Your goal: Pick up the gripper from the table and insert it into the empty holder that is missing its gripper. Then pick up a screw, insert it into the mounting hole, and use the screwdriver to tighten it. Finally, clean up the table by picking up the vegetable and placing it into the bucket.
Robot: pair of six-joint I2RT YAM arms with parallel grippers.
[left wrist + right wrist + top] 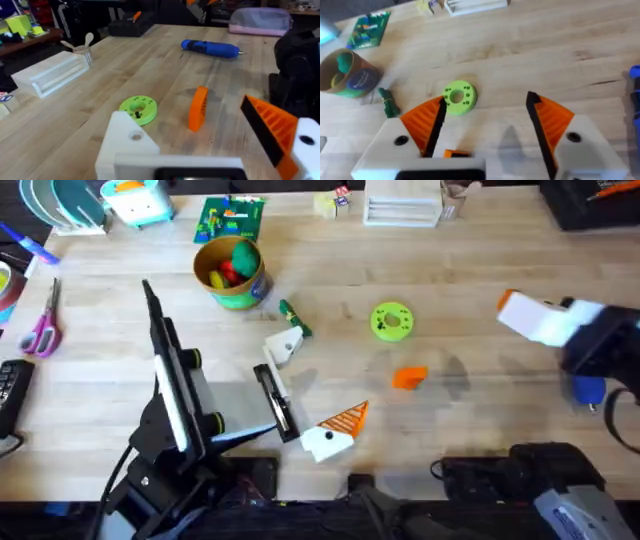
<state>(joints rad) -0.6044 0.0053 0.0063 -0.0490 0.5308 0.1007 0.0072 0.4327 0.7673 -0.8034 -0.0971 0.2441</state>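
On the light butcher-block wooden worktop [470,250], the small bright-orange ribbed plastic fingertip [409,377] lies free, between five and six o'clock from the round green disc [391,321]. The right end effector [487,122] hovers above with jaws spread wide and empty; the left end effector [310,395] rests open, its plain white wedge-shaped holder [127,145] bare. The right should descend squarely astride the fingertip and close across its flat sides, to avoid tipping it.

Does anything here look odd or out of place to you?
Yes. The left pincer has an orange pad on one finger only; the other, the holder, is bare white. The missing gripper lies loose on the table. A vegetable lies beside the bucket, not inside.
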